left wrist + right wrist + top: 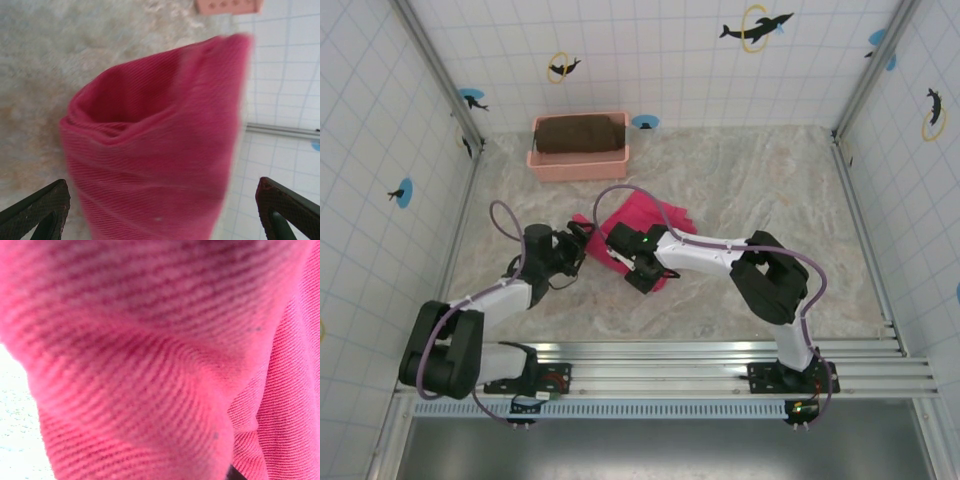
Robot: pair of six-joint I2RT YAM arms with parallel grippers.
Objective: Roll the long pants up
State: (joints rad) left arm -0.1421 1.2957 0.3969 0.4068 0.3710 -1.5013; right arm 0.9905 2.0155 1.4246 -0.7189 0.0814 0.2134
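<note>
long pants (658,218): bunched up, middle of the table (770,190) | left gripper (582,240): spread wide, at the pants' left edge | right gripper (629,264): on the pants, cannot tell if pinching

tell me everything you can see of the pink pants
The long pants are bright magenta, plain, of soft ribbed-looking fabric. They lie bunched into a compact, partly rolled bundle at the middle of the marbled table, no legs spread out. In the left wrist view one layered, rolled end stands between the wide-open fingers of the left end effector, not visibly touched. The right end effector sits on the bundle's near edge; its grip is hidden by fabric.
</note>
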